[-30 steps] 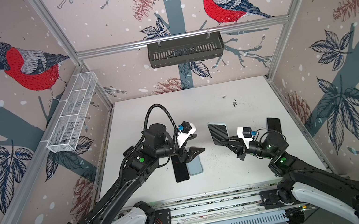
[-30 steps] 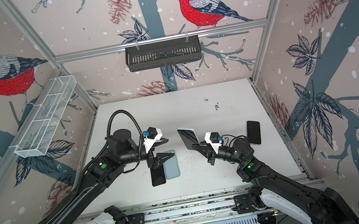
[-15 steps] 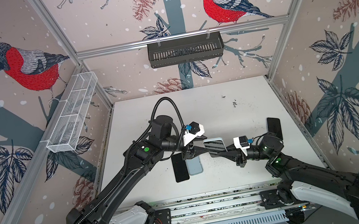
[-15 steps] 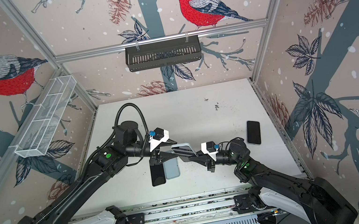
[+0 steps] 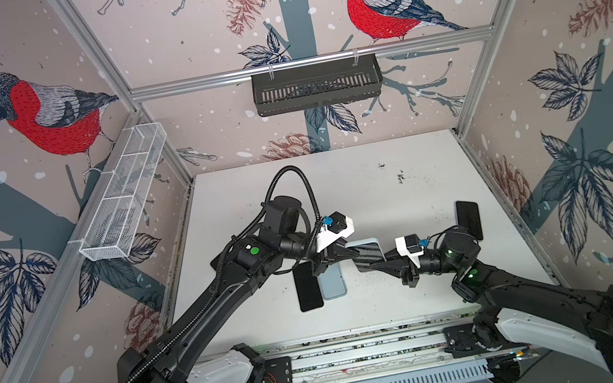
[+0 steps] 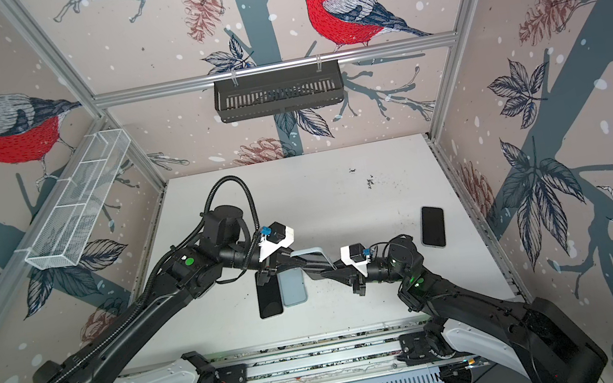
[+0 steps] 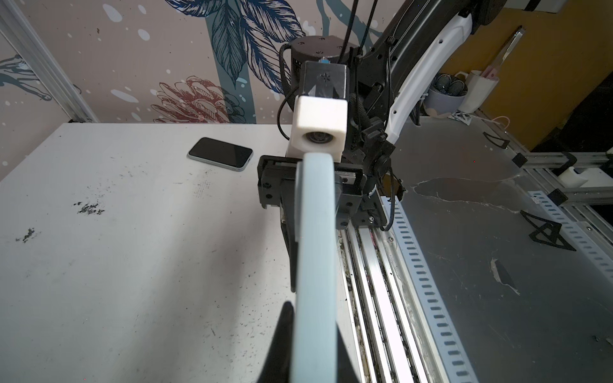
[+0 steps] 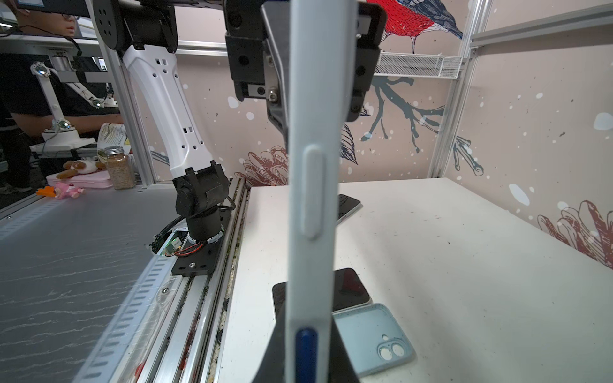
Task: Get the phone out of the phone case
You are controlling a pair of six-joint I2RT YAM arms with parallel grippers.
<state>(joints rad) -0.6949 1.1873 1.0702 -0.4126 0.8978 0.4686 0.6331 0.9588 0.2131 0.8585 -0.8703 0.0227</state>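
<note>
A phone in a light blue phone case hangs above the middle of the table, held from both ends. My left gripper is shut on its left end and my right gripper is shut on its right end. In the left wrist view the case's edge runs away from my left gripper to the right gripper's black body. In the right wrist view the case's side with its long button rises from my right gripper.
Below the held phone, a bare black phone and an empty light blue case lie side by side on the white table. Another black phone lies near the right wall. The arms' rail runs along the table's front edge.
The right gripper swung the cased phone down and toward the middle. The left gripper stayed near its spot over the table's phones and shut on the cased phone's free end.
</note>
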